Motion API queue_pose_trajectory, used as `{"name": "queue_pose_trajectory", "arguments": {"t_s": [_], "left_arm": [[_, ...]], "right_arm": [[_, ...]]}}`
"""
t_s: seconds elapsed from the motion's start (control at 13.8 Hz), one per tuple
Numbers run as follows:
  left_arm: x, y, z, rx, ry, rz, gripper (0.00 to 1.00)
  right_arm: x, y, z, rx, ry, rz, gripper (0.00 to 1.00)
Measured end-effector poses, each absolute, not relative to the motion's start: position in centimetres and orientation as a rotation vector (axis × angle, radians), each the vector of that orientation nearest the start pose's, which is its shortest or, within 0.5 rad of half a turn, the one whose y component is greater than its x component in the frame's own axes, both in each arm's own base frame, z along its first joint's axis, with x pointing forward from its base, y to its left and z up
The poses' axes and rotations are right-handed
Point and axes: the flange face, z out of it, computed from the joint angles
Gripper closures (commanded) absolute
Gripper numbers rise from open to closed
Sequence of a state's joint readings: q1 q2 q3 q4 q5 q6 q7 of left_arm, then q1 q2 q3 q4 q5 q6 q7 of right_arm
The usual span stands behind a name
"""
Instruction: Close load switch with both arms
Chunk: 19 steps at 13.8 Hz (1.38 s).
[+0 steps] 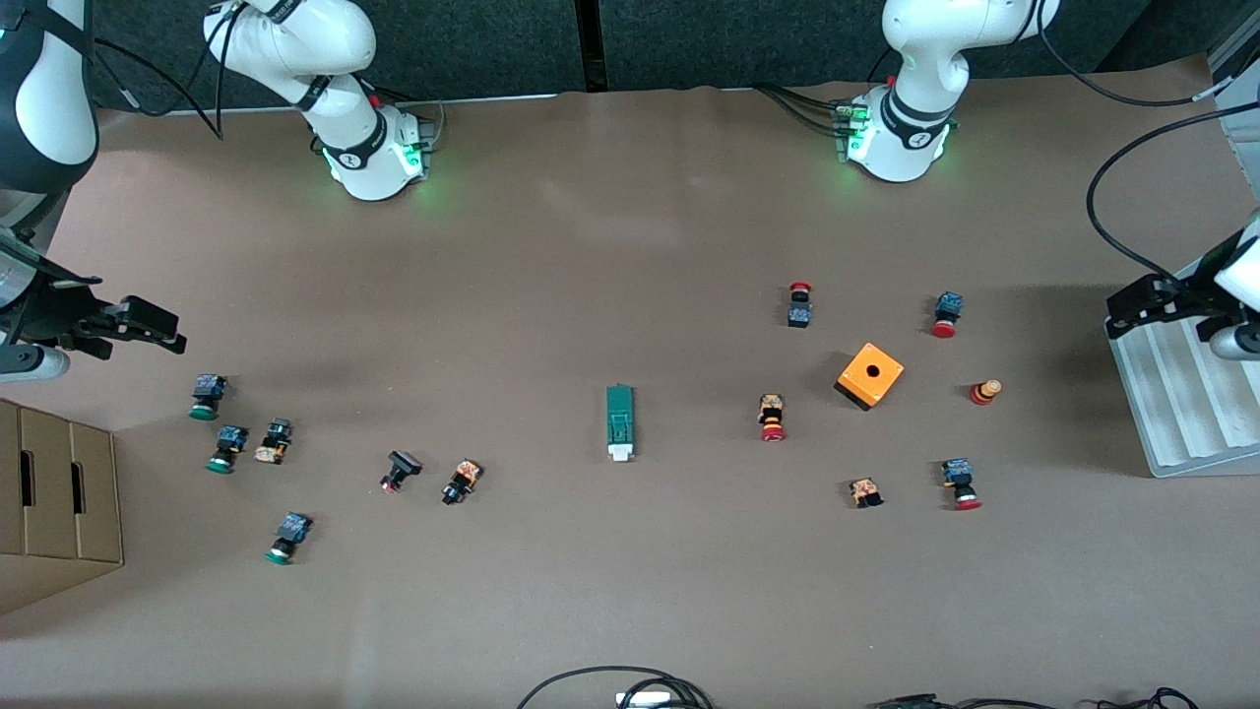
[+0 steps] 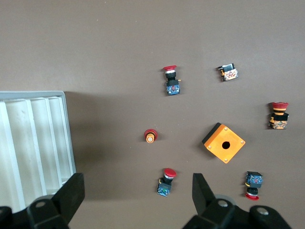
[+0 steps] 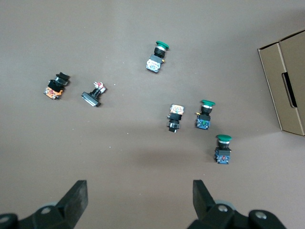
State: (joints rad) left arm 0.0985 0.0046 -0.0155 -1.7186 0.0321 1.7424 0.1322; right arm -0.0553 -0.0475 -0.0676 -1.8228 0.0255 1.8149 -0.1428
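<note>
The load switch [image 1: 619, 422] lies flat near the middle of the table [image 1: 630, 246], its white end toward the front camera edge, untouched and well apart from both grippers.

Toward the left arm's end, an orange box [image 1: 869, 375] with a hole in its top sits among scattered red-capped buttons [image 1: 773, 418]; one small red and yellow part [image 1: 984, 392] lies beside the box. A grey ribbed tray [image 1: 1181, 404] sits at that end's edge.

Toward the right arm's end, green-capped buttons [image 1: 206, 397] and several black-bodied parts [image 1: 400, 470] are scattered. A cardboard box [image 1: 54, 502] stands at the corner nearest the front camera.

Left gripper [image 1: 1122, 313]: up in the air over the tray's edge, fingers [image 2: 70, 194] spread wide, holding nothing.

Right gripper [image 1: 162, 330]: up in the air over the table's end near the green-capped buttons, fingers [image 3: 76, 199] spread wide, holding nothing.

Cables [image 1: 615, 689] lie at the table's front edge.
</note>
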Motion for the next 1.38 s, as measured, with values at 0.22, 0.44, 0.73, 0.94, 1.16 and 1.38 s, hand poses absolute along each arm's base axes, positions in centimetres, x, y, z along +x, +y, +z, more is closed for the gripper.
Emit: {"name": "queue_pose_trajectory", "arguments": {"t_s": [0.22,0.44,0.73,0.94,1.16,1.38], "left_arm": [[55.8,3.2,56.7,-3.11,0.071,-0.027,0.0],[55.7,1.7,56.9,-3.109,0.092,-0.034,0.0],[55.7,2.1,56.9,-3.11,0.081,-0.034,0.0],[55.7,2.0,57.1,-3.109,0.082,-0.039,0.0],[55.8,1.8,57.3,-3.109,0.09,-0.047,0.0],[55.8,1.5,57.4,-3.108,0.096,-0.05,0.0]], "right_arm": [[54.8,-6.6,55.2,-3.118,-0.022,-0.066,0.0],[54.9,-6.6,55.2,-3.118,-0.023,-0.067,0.0],[54.9,-6.5,55.2,-3.119,-0.026,-0.071,0.0],[54.9,-6.5,55.2,-3.119,-0.026,-0.072,0.0],[54.9,-6.5,55.2,-3.119,-0.026,-0.072,0.0],[54.9,-6.5,55.2,-3.119,-0.028,-0.073,0.0]]}}
